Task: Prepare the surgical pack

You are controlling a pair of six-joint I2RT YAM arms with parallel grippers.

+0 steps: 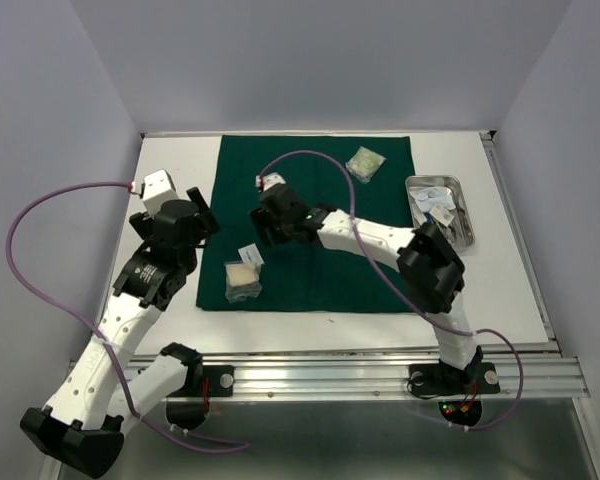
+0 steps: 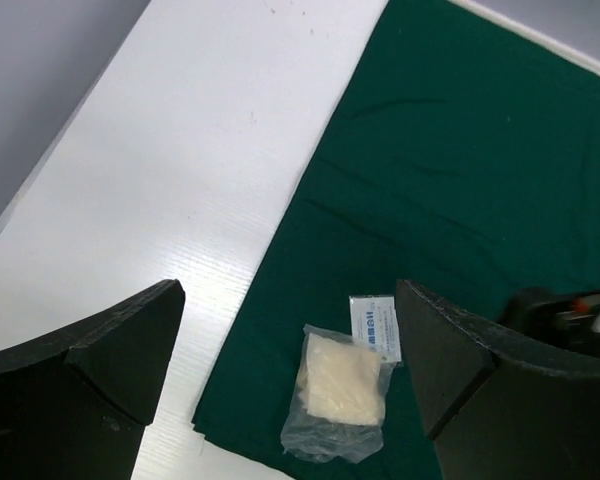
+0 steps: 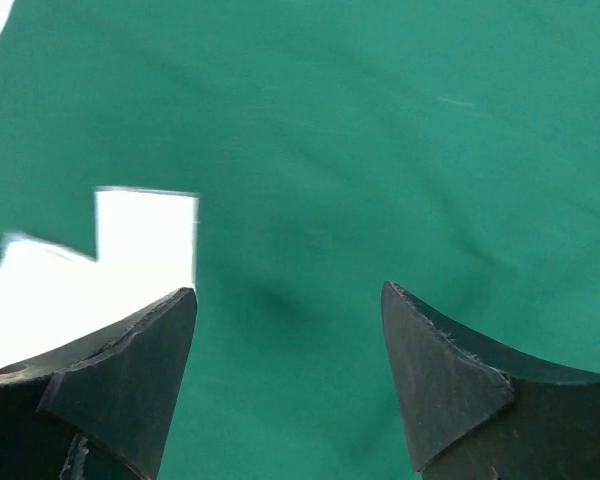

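The dark green drape of the surgical pack lies spread flat on the white table. One clear gauze packet rests near the drape's front left corner. A second packet lies at its far right. The steel tray stands on the table right of the drape, with white packets inside. My left gripper hovers open over the drape's left edge, above and apart from the near packet. My right gripper hangs open over the cloth, with only green between its fingers and a blurred white packet at its left.
Bare white table runs left of the drape, and a strip of it lies in front. Purple cables loop from both wrists. Grey walls close in the back and sides. The right arm's elbow sits just in front of the tray.
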